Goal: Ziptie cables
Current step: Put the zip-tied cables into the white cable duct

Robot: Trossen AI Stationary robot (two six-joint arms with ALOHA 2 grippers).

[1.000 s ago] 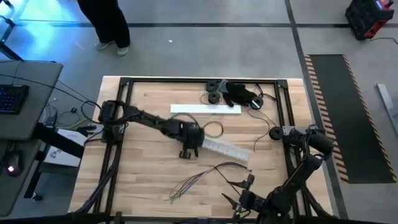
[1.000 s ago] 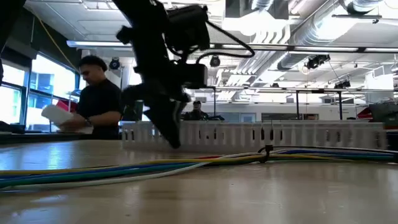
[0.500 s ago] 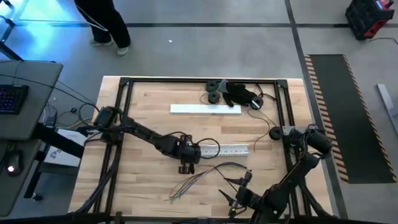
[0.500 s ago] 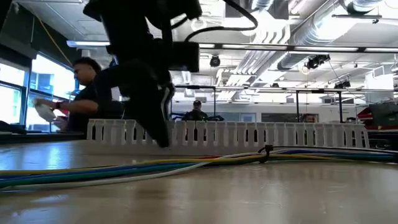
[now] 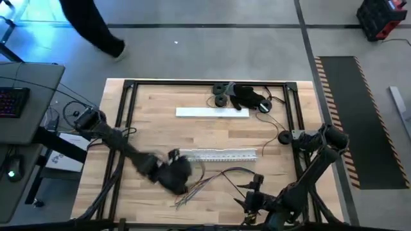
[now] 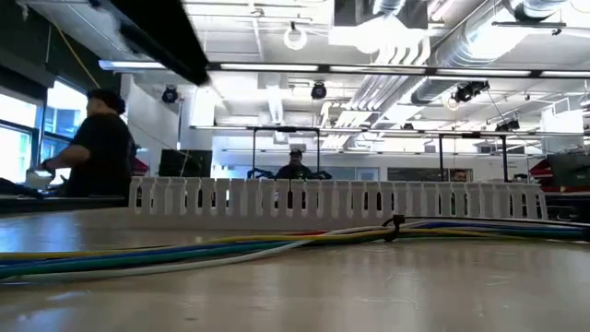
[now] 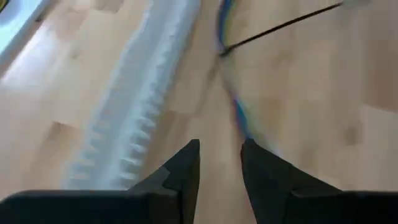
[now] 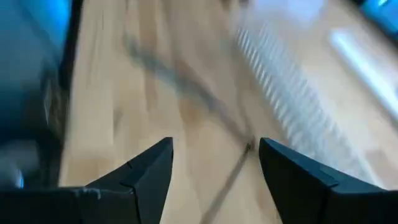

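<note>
Where thin floppy dark-grey cables [image 5: 215,178] sprawl on wooden counter [image 5: 154,112]: slotted white plastic duct [image 5: 217,154] just beyond, narrow-gapped left gripper [image 5: 176,176] overhead, wide-spread right gripper [image 5: 249,196] nearby.

Table [image 5: 154,128]: light natural wood planks with visible grain, bordered by a black metal frame [image 5: 205,83].
Slotted cable duct [image 5: 218,154]: white to pale grey, with a regular comb pattern of teeth along its edge.
Flat strip [image 5: 212,112]: plain white.
Cables [image 6: 184,249]: yellow, green, blue and white strands in the low view; dark grey from above.
Left gripper [image 7: 221,177] and right gripper [image 8: 214,174]: black fingers.
Floor mat [image 5: 350,115]: black, edged with orange-and-black diagonal stripes.
Floor: grey.
</note>
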